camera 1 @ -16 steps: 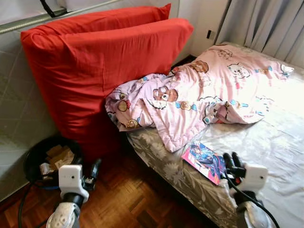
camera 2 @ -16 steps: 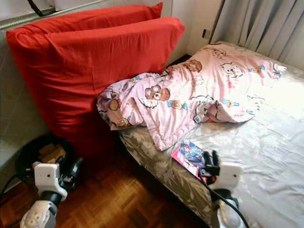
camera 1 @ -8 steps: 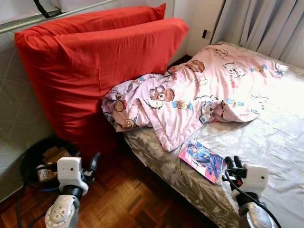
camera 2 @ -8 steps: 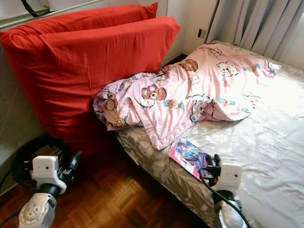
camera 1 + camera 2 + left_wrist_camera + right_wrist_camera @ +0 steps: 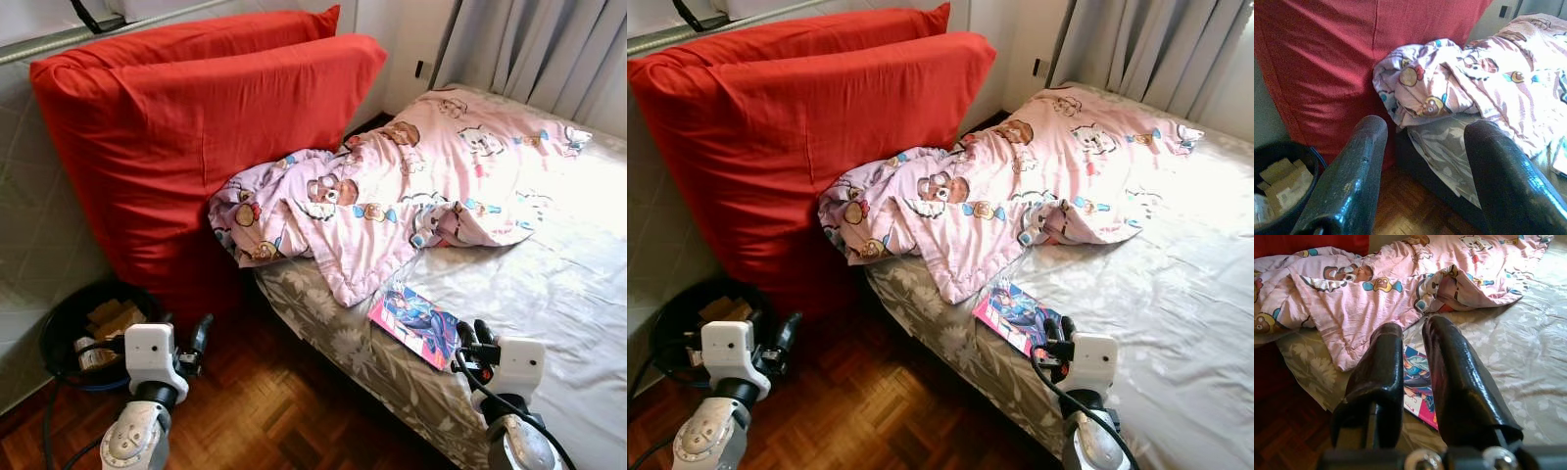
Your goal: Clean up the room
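Little done yet, by the look of it. At far left on the wood floor, a black bin (image 5: pixel 59 323) already holding scraps of cardboard and paper. Just beside it, left claw (image 5: pixel 199 335) hovering low, fingers (image 5: pixel 1352 176) spread wide on nothing. Behind, two big red cushions (image 5: pixel 216 127) propped against the wall. Further right, a pink cartoon blanket (image 5: pixel 411 186) crumpled across the bed (image 5: pixel 578 294), not yet straightened. Near the bed's edge, a colourful magazine (image 5: pixel 419 323) lying loose. Rightmost, right claw (image 5: pixel 469 335) poised just short of it, fingers (image 5: pixel 1378 377) nearly closed, empty. Magazine and blanket both left to tidy.
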Tool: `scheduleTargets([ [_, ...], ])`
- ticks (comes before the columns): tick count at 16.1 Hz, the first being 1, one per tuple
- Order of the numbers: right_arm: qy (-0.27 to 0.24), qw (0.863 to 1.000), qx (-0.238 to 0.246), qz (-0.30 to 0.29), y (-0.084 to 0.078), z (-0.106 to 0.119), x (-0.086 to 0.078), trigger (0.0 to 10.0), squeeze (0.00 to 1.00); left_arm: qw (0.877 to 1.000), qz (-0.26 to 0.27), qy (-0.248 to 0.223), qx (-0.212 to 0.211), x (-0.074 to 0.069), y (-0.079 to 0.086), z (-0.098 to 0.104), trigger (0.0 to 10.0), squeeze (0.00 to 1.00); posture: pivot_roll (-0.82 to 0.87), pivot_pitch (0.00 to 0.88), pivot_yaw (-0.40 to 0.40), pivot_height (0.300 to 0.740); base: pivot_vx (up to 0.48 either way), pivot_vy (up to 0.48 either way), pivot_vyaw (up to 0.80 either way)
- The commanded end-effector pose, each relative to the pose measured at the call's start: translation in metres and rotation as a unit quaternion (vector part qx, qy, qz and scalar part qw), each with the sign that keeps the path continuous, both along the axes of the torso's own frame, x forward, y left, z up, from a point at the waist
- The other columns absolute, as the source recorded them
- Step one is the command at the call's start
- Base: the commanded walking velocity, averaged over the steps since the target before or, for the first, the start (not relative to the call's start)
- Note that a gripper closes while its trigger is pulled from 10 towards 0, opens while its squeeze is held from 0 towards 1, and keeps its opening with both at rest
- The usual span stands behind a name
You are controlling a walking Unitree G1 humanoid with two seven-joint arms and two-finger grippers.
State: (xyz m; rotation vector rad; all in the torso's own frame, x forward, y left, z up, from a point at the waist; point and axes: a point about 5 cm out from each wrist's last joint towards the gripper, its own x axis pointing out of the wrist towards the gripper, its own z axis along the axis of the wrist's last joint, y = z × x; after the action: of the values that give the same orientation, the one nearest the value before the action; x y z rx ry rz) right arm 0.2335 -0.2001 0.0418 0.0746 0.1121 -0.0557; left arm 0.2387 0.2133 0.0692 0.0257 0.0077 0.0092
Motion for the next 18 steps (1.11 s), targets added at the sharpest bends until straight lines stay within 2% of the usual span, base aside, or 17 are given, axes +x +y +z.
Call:
scheduleTargets([
  [1,0.008,1.000,-0.001,0.001,0.0002,0.0011,0.0032,10.0,0.00,1.000,-0.002,0.000,-0.005,-0.0011,-0.0028,0.0020,10.0,0.00,-0.06,0.116,-0.032,0.682,0.000,0.000,0.00],
  [4,0.008,1.000,-0.003,0.012,0.0022,0.0004,0.0042,10.0,0.00,1.000,-0.003,0.002,-0.008,-0.0015,-0.0051,0.0005,10.0,0.00,-0.06,0.118,-0.036,0.655,0.000,0.000,0.00],
  [18,0.022,1.000,0.003,0.013,0.0083,-0.0031,0.0055,10.0,0.00,1.000,-0.017,0.014,-0.010,-0.0009,-0.0092,-0.0009,10.0,0.00,-0.06,0.125,-0.035,0.655,0.000,0.000,0.00],
])
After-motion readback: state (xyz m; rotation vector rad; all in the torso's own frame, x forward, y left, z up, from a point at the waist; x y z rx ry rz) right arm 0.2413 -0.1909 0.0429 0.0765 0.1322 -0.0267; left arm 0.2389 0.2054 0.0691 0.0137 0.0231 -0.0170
